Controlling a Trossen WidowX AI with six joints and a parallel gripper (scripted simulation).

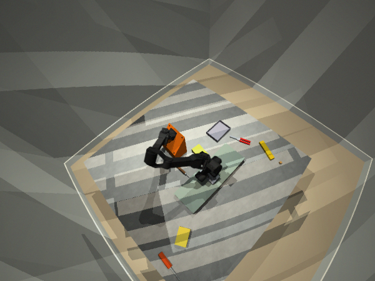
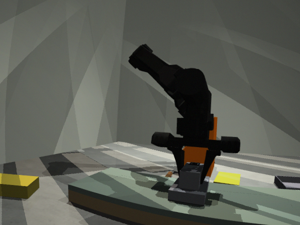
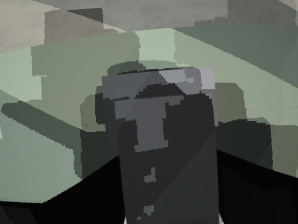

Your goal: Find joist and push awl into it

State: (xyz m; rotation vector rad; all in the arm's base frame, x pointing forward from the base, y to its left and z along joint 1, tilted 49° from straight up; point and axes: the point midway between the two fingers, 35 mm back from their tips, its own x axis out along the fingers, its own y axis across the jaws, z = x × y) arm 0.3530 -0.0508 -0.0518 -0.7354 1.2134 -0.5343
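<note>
Grey walls: behind a tan-edged table [image 1: 337, 147], striped by shadow
Floor panel [image 1: 194, 203] [image 2: 112, 185] [image 3: 55, 170]: green, under the stud finder
Tray [image 1: 219, 131] [image 2: 280, 182]: off the panel, on the base's side
Stud finder [image 1: 214, 180] [image 2: 190, 177] [image 3: 165, 165]: upright on or just above the panel
Claw [image 2: 191, 172] [image 3: 170, 187]: gripping it, directly above
Awl: identity uncertain

Dim light striped the worktop [image 1: 337, 175]; hard-edged shadows crossed its left corner, and the arm [image 1: 184, 162] [image 2: 195, 100] looked nearly black.
</note>
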